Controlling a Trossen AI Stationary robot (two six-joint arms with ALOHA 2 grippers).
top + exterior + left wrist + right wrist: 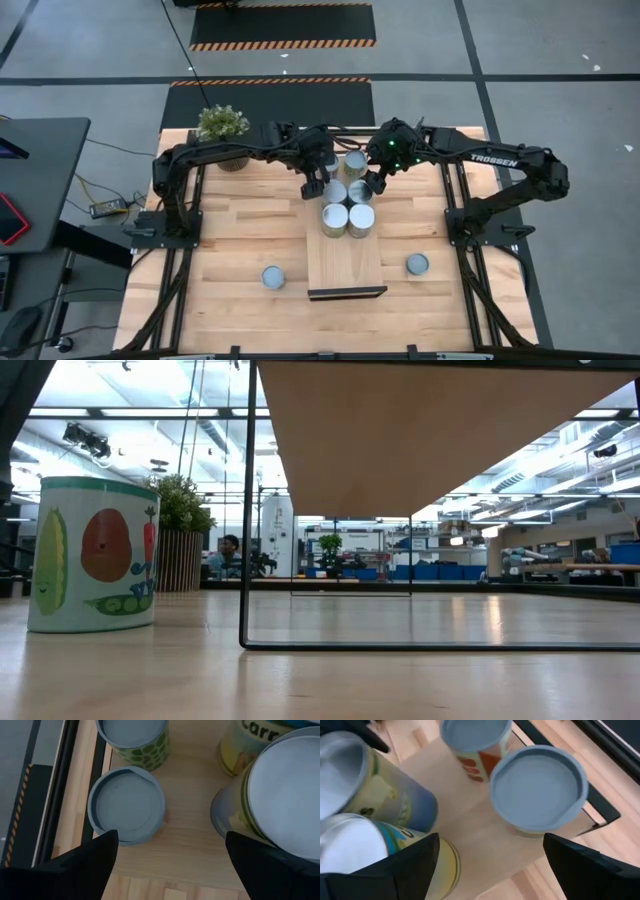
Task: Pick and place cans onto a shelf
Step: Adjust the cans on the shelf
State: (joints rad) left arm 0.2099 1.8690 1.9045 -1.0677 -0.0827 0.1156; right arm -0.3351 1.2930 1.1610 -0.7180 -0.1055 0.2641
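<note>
Dark fingers (85, 865) of the left hand (167, 865) stand wide apart and empty, hovering over the shelf (345, 262) with a grey-topped can (126, 805) just ahead of one finger. Across from it, the right hand (487, 865) is likewise spread and holding nothing, above another grey-topped can (537, 787). Both hands (312, 187) (378, 180) meet over the far end of the shelf, where 6 cans cluster; the 2 nearest the shelf's middle (334, 218) (361, 219) stand side by side. In front of the left hand, 1 can (273, 277) stands alone on the wooden surface (240, 300); another (417, 264) stands in front of the right hand. A potted plant (222, 124) sits at the far corner.
</note>
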